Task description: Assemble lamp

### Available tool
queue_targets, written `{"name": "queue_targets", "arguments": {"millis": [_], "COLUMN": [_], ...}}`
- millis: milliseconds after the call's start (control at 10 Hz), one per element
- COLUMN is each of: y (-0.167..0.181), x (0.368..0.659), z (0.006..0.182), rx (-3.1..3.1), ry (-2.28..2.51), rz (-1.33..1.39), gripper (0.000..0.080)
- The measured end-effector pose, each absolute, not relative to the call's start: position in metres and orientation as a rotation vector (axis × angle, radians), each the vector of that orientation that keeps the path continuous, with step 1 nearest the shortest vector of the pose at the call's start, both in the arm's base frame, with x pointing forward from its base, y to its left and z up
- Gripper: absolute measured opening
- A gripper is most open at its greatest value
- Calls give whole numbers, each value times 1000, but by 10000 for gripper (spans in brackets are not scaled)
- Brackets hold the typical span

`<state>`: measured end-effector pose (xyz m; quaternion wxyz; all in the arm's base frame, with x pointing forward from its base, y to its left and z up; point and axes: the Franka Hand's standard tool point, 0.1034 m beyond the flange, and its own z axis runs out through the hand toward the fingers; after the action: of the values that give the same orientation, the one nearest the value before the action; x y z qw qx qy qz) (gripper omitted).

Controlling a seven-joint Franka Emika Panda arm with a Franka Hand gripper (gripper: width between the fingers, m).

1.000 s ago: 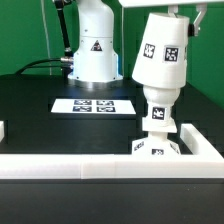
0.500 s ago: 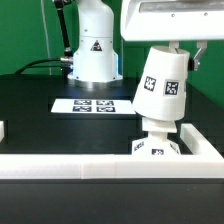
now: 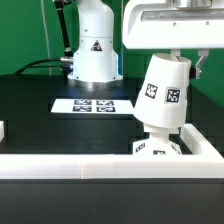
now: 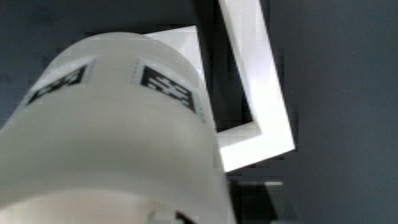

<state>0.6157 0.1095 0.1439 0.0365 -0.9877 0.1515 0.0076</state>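
Op: Shade (image 3: 163, 92) hangs tilted under my end effector (image 3: 181, 55), narrow end up, its wide rim already below the bulb (image 3: 157, 137) seated on the base (image 3: 150, 150) at the exterior view's right.

Obs: Grip state?

Op: Closed on the shade; fingertips at its narrow top in the exterior view, and the shade (image 4: 111, 140) fills the wrist view.

Obs: Handling?

Op: I judge it a light, stiff, hollow plastic cone. Smooth and tapered, so it could slip or rotate; hold near the narrow top.
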Motion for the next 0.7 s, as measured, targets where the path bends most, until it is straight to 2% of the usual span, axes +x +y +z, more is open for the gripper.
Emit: {"name": "queue_targets", "arguments": {"millis": [200, 300, 400, 500, 600, 700], "y": [105, 102, 99, 97, 95, 94], "x": [615, 613, 612, 608, 604, 603], "z": [146, 150, 153, 160, 169, 173], "rx": [-3035, -3034, -3032, -3035, -3050, -3064], "ry": [456, 463, 471, 522, 561, 572], "rz": [34, 53, 66, 92, 113, 111], "gripper": [44, 241, 376, 376, 557, 653]}}
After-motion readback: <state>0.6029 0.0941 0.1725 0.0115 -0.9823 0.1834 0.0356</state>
